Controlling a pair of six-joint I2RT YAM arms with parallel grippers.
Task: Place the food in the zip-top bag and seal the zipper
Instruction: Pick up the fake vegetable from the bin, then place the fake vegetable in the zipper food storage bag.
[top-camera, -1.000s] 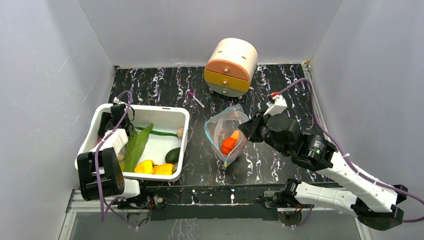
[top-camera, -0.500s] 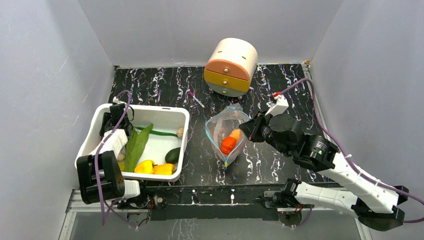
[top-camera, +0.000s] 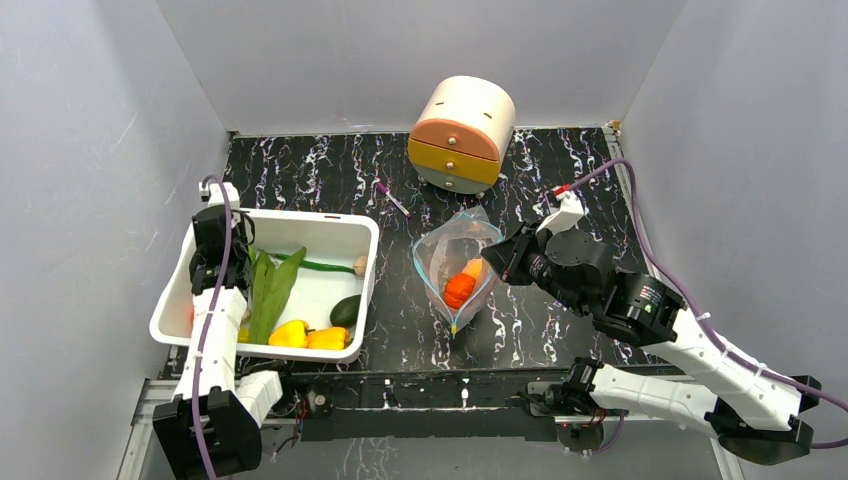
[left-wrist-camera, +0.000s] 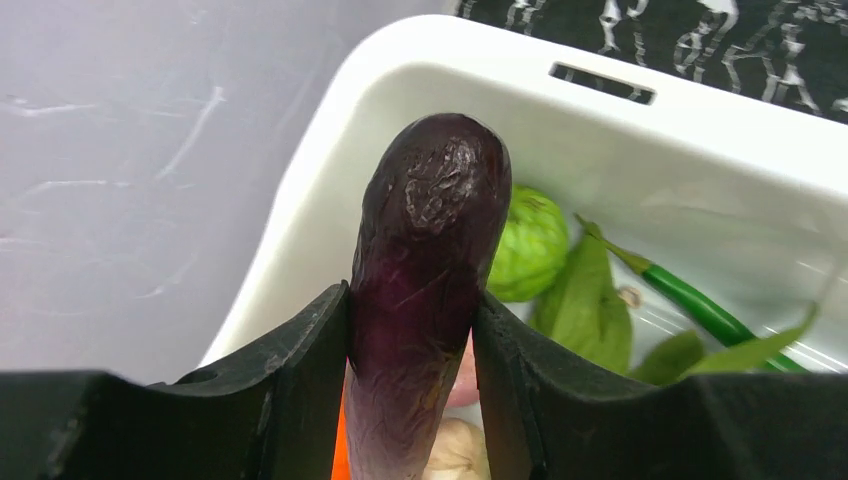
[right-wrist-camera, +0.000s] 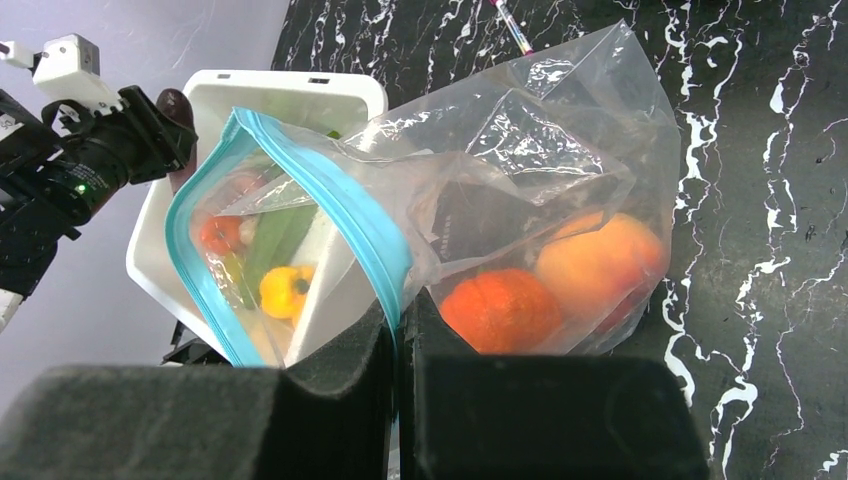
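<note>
My left gripper (left-wrist-camera: 410, 300) is shut on the purple eggplant (left-wrist-camera: 430, 260) and holds it above the back left corner of the white tub (left-wrist-camera: 500, 60). In the top view this gripper (top-camera: 210, 250) hangs over the tub's left side. My right gripper (right-wrist-camera: 400, 320) is shut on the blue-green zipper strip (right-wrist-camera: 330, 190) and holds the clear zip-top bag (right-wrist-camera: 520, 150) open toward the tub. In the bag lie an orange fruit (right-wrist-camera: 500, 310) and a peach-coloured fruit (right-wrist-camera: 600, 265). The bag (top-camera: 450, 255) and right gripper (top-camera: 500, 258) are at the table's middle.
The tub (top-camera: 300, 215) holds yellow peppers (top-camera: 305, 335), a long green leaf (top-camera: 270, 290), a green chili (top-camera: 320, 265), a dark green piece (top-camera: 345, 310) and a light green fruit (left-wrist-camera: 530, 240). A round drawer box (top-camera: 460, 135) and a pen (top-camera: 392, 198) lie at the back.
My left arm has risen out of the tub with the eggplant in its jaws. My right gripper has barely moved, still holding the bag's rim.
</note>
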